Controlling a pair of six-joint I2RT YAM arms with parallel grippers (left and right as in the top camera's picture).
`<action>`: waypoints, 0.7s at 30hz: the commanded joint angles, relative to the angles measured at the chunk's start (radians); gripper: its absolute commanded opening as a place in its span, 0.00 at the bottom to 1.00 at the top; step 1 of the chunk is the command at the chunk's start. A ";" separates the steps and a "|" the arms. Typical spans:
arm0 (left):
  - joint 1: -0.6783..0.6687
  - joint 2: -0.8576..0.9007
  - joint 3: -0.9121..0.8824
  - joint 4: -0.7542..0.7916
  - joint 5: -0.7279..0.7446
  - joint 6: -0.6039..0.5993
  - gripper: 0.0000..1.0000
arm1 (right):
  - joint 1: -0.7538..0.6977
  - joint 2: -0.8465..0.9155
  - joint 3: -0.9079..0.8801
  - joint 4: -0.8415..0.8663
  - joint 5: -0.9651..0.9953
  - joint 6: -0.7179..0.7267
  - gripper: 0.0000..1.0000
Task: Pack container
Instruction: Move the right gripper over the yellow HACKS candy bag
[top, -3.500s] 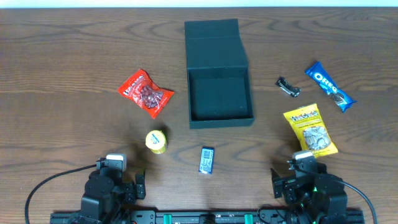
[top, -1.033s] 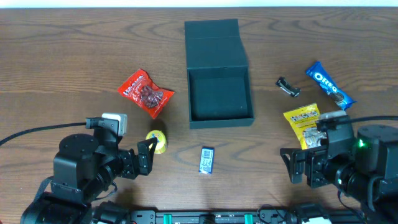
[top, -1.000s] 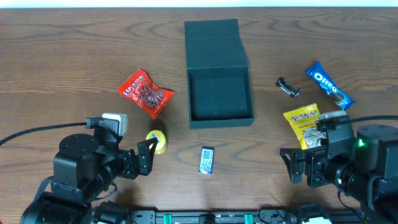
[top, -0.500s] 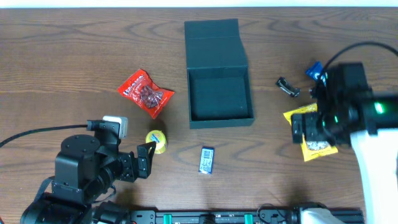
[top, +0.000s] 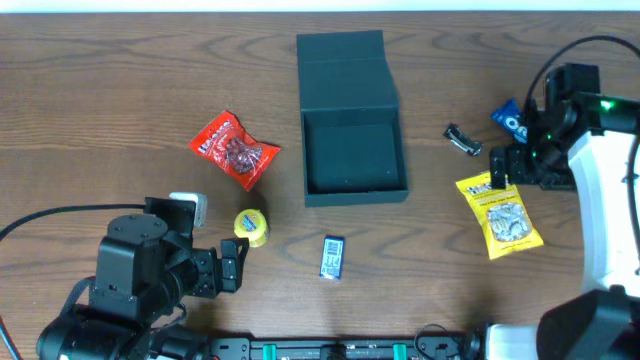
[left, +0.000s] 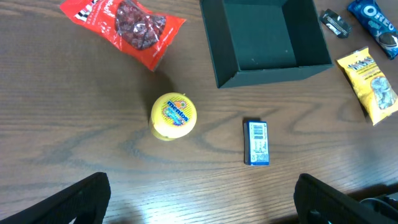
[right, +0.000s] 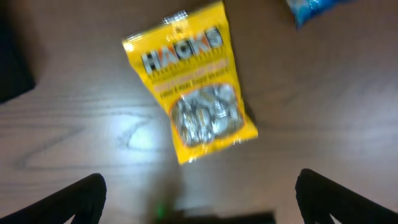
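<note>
Right pincer (right: 199, 196) moved over yellow Hacks packet (right: 190, 87), jaws wide

Matte container (top: 353, 150), wood-grain table (top: 120, 80)

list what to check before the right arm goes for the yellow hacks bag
1. container lid folded back, inside bare: ok
2. right fingers open: ok
3. yellow Hacks bag flat, apart from Oreo pack: ok
4. bag lined up between right fingers: ok
5. fingers' height above bag: cannot tell
6. left fingers open, away from container: ok
</note>
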 joint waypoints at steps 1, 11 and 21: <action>0.003 0.003 0.017 -0.003 -0.011 -0.003 0.95 | -0.006 0.025 0.016 0.012 -0.051 -0.124 0.99; 0.003 0.003 0.015 -0.017 -0.071 0.001 0.95 | -0.024 0.151 0.016 0.029 -0.022 -0.172 0.99; 0.003 0.003 0.006 -0.063 -0.099 0.000 0.95 | -0.036 0.283 -0.026 0.032 0.001 -0.151 0.99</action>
